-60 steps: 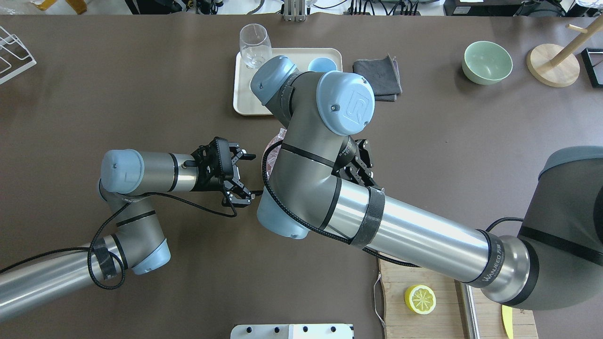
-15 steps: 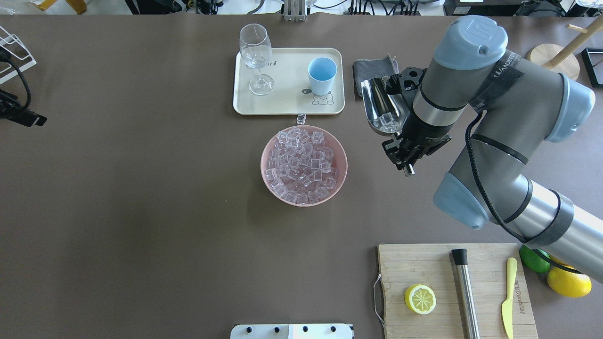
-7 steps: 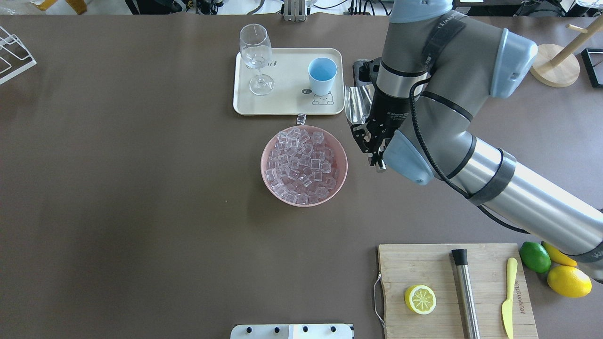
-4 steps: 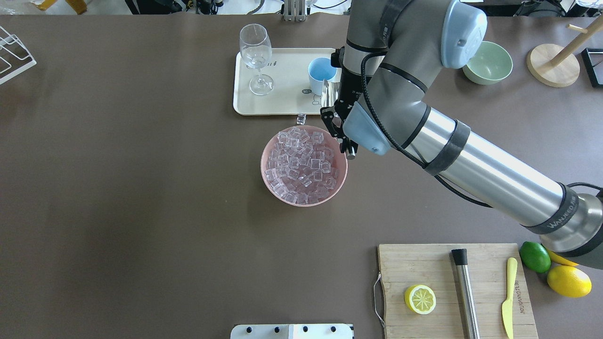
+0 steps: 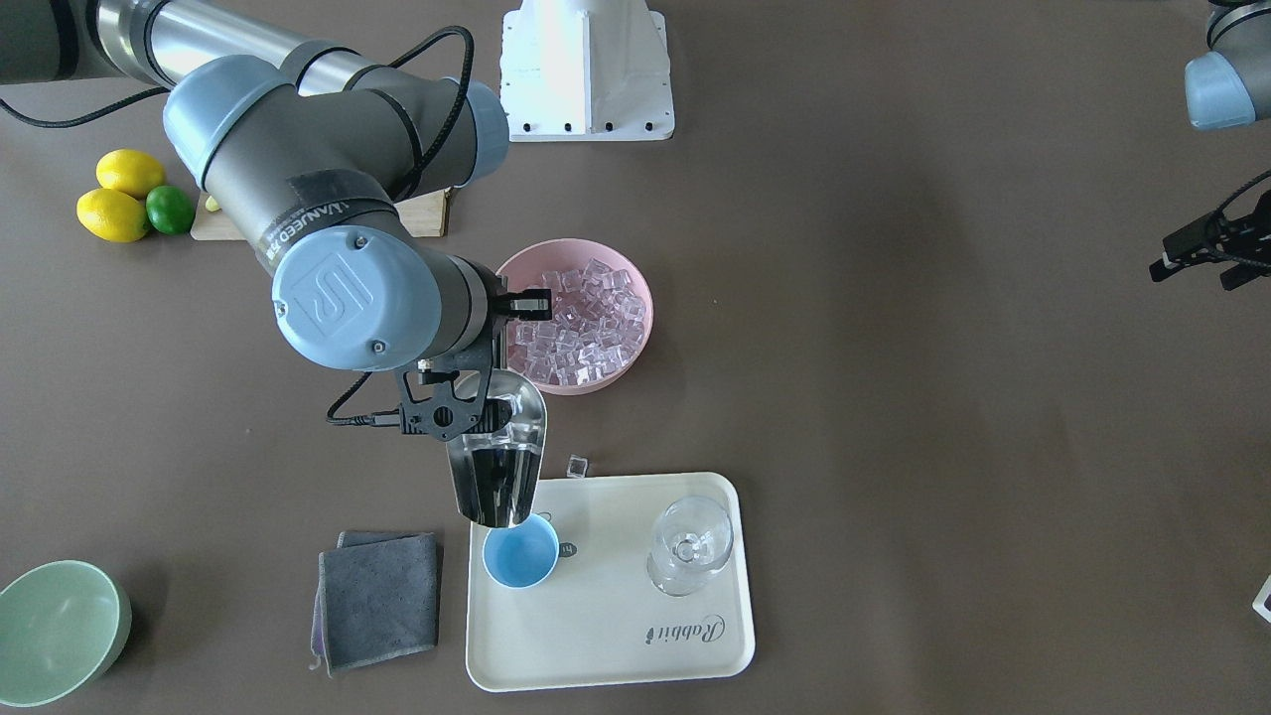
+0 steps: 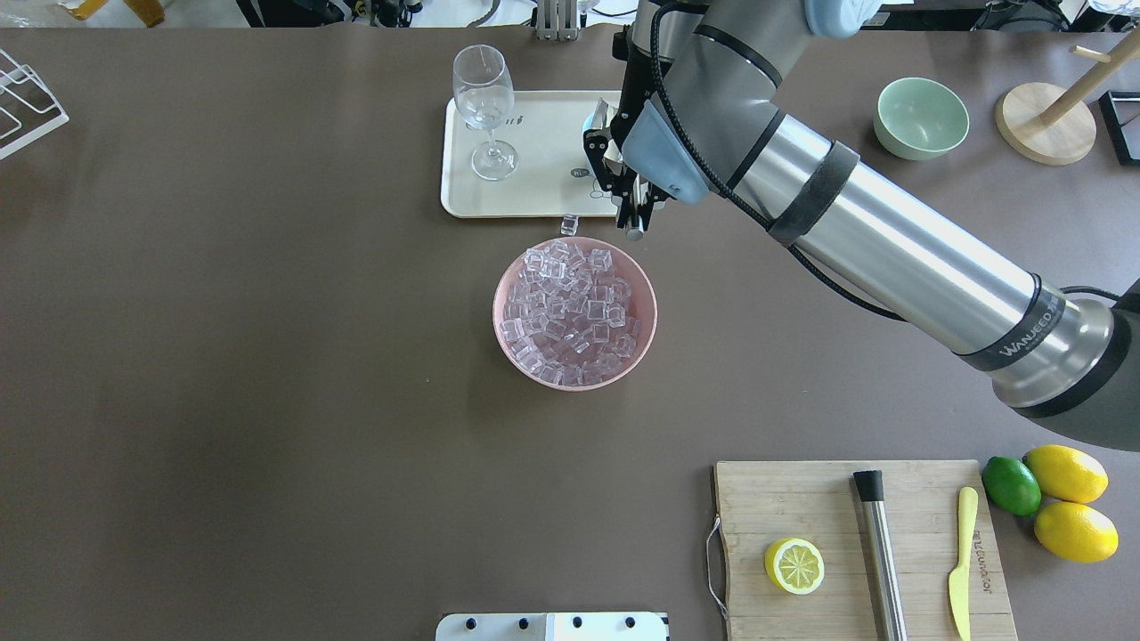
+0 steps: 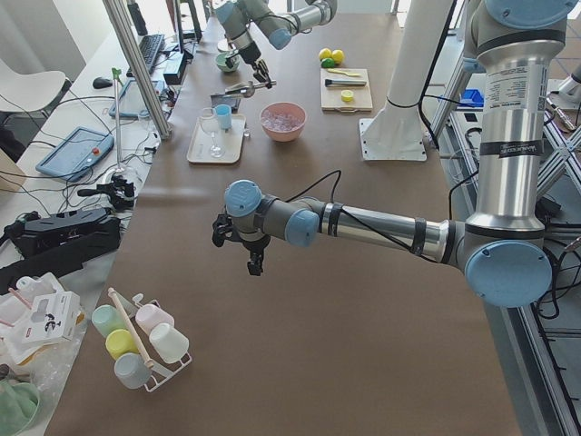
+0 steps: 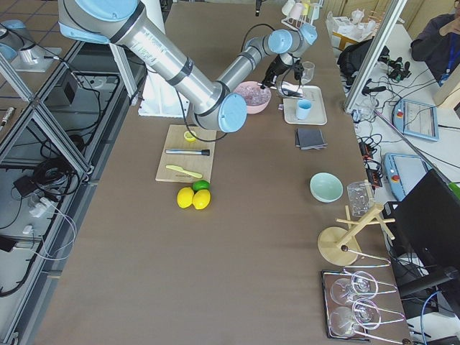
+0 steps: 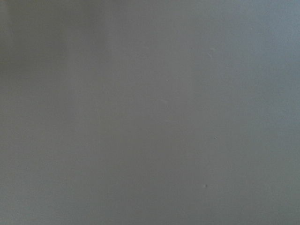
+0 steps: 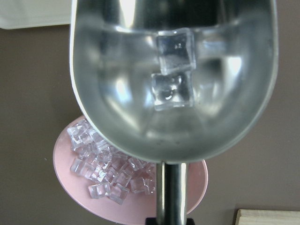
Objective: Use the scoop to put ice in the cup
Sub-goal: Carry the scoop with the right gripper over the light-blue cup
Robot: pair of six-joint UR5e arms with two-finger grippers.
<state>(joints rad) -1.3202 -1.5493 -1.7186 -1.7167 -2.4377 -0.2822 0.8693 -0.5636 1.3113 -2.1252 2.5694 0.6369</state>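
I see right hand [image 5: 452,402] clamped on one scoop [image 5: 496,467] | two ice cubes [image 10: 173,70] inside, lip over one cup [image 5: 520,558] | left hand [image 7: 238,245]: open, empty

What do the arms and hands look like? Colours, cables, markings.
The right arm and left arm have silver tubes, grey joints and light-blue caps, with black cables alongside. The right arm also shows a UR logo on one cap, WANEED lettering and black tape bands. The right hand and left hand are black two-finger units.
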